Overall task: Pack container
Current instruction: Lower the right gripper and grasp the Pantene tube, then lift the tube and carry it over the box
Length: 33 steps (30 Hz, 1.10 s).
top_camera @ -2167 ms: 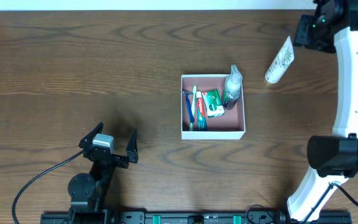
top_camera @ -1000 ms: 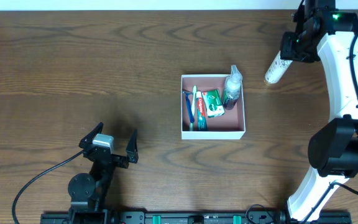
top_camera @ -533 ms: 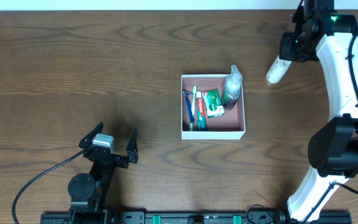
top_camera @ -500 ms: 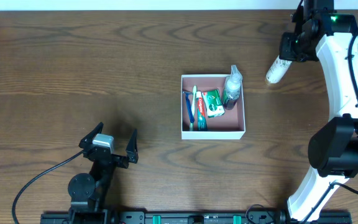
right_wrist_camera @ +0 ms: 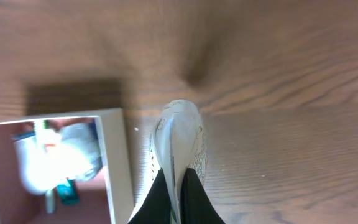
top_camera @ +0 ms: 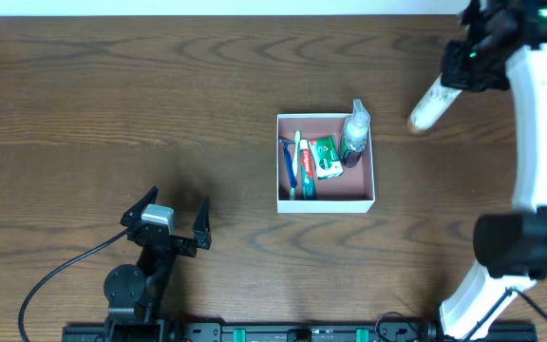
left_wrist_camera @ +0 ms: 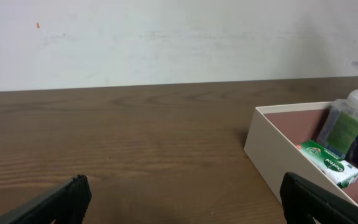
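The container, a white-walled square box with a pink-brown floor, sits mid-table and holds a toothbrush, toothpaste, a green box and a clear bottle. To its right, my right gripper is shut on the flat end of a white tube, which hangs off the wood. In the right wrist view the tube points away from the gripper, beside the container wall. My left gripper rests open and holds nothing at the front left; its wrist view shows the container ahead to the right.
Dark wood tabletop all round. The left arm's base and cable lie at the front left. The right arm's white links run down the right edge. A pale wall stands behind the table.
The right gripper's jaws have closed on the tube's end. The arm has shifted a little right and raised the tube off the table. The left arm has not moved.
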Tool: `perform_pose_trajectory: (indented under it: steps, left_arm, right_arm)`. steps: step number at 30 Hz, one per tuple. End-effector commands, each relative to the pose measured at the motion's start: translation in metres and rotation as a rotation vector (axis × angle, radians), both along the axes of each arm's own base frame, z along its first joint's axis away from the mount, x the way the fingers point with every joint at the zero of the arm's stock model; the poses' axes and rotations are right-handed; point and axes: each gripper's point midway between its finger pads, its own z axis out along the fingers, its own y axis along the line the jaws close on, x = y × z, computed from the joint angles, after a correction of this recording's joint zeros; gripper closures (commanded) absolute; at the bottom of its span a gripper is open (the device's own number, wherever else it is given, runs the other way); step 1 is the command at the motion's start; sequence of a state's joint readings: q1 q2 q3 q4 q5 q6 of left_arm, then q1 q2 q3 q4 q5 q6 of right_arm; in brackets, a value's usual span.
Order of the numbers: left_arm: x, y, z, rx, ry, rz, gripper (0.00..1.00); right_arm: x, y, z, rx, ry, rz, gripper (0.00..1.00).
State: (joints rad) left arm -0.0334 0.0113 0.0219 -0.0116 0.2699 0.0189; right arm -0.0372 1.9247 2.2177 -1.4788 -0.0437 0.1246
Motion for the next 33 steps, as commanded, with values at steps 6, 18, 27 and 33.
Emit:
perform_pose_trajectory:
  steps: [6,18,27,33]
  left_arm:
    - [0.0,0.0,-0.017,-0.004,0.052,-0.002,0.02]
    - [0.0,0.0,-0.017,-0.004,0.052,-0.002,0.02]
    - [0.0,0.0,-0.017,-0.004,0.052,-0.002,0.02]
    - [0.0,0.0,-0.017,-0.004,0.052,-0.002,0.02]
  right_arm:
    - [-0.083,0.019,0.137,0.061,-0.342,0.061,0.99]
    - [-0.152,0.056,0.149,0.146,-0.315,0.2,0.99]
    - [-0.152,0.102,0.105,0.174,-0.163,0.342,0.99]
    - [-0.138,0.11,0.069,0.177,-0.092,0.297,0.99]
